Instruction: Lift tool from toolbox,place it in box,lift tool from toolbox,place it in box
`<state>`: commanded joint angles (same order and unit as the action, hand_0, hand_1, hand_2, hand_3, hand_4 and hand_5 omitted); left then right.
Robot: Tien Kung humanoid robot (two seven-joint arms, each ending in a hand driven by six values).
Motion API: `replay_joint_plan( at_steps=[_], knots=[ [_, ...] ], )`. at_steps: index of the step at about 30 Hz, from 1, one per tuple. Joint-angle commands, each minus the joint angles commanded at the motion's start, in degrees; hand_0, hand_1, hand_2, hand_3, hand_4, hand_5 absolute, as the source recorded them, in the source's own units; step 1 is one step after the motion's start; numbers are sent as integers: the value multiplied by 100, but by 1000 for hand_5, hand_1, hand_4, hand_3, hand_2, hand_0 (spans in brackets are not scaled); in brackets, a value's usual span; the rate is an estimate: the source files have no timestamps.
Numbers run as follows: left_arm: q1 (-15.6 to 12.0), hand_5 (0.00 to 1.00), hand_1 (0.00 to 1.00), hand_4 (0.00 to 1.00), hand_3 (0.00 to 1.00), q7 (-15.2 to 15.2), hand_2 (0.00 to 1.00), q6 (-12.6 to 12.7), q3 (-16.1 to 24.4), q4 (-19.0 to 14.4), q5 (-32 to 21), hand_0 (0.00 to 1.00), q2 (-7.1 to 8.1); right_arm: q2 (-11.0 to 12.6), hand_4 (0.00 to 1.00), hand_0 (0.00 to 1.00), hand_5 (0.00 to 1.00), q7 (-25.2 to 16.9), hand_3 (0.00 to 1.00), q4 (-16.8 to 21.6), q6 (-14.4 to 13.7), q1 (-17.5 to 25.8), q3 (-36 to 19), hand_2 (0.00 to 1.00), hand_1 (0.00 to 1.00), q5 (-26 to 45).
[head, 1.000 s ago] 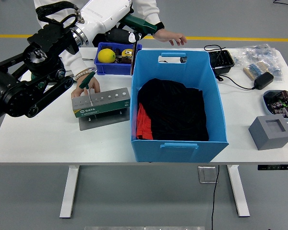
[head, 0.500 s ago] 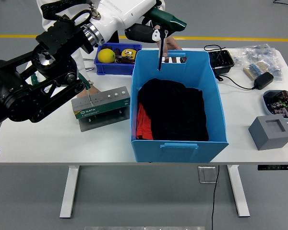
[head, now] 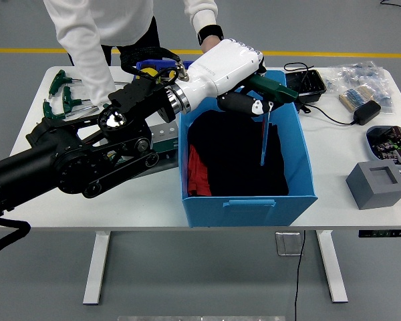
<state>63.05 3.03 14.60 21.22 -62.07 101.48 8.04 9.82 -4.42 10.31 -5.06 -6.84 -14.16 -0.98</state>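
Over blue box [head: 301, 150]: left hand [head: 244, 103], fingers clamped round green handle, holds tool [head: 267, 110], thin shaft hanging down above black cloth [head: 237, 157]. Judged rigid, light, top-heavy; handle gives best purchase, bare shaft likely slippery. Right hand unseen. Person's hand at far edge of surface [head: 351, 144].

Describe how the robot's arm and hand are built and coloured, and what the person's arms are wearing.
The robot's left arm is black, with round silver joint caps and open bracket-like links. Its hand's back is a glossy white shell in front of a ribbed silver ring, and the left hand has black fingers with a white tip. The person's sleeves are white, with a black wristband.
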Motion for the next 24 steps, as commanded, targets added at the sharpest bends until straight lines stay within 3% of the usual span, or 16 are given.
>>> replay_joint_plan(
  at_steps=[9, 15, 24],
  knots=[
    [324, 571, 41, 572, 75, 464, 59, -1102, -356, 898, -911, 273, -239, 51, 837, 716, 745, -52, 620, 0, 1, -77, 187, 772, 708, 157],
    [431, 569, 42, 572, 78, 599, 63, -1401, -536, 1353, -1293, 279, -415, 75, 837, 717, 745, -75, 620, 0, 9, -112, 374, 771, 707, 288],
    [665, 561, 44, 572, 80, 631, 65, -1596, -771, 2087, -1803, 284, -746, 101, 837, 715, 748, -70, 621, 7, 7, -155, 469, 771, 705, 292]
  ],
)
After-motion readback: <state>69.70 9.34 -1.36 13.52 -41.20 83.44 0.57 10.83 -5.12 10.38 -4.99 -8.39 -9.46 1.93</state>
